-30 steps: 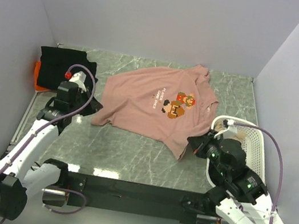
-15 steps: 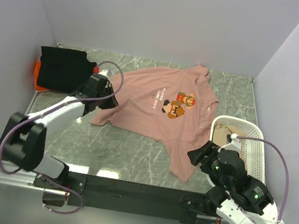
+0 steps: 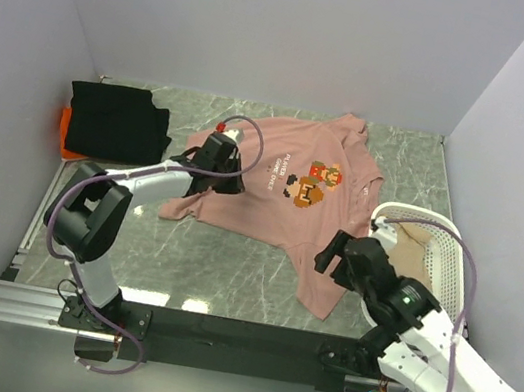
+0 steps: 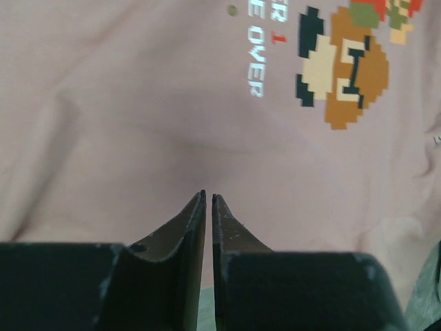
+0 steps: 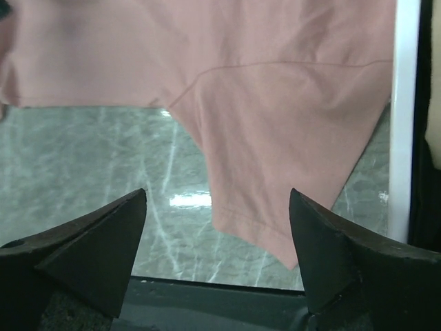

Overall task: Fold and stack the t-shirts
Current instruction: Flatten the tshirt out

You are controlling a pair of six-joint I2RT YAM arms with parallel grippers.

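My right gripper (image 3: 329,260) is nearest, its jaws spread wide and empty above the near sleeve of the dusty-pink t-shirt (image 3: 273,193), where the cloth's edge meets the marbled table (image 3: 209,263). Just to its right stands the white mesh laundry basket (image 3: 451,252). Farther out, my left gripper (image 4: 208,197) is clenched, tips pressed together with nothing between them, poised over the pink shirt's body beside the small white text. The shirt lies spread flat, graphic up. At the far left corner the folded black t-shirt (image 3: 118,120) rests on the orange t-shirt (image 3: 66,137).
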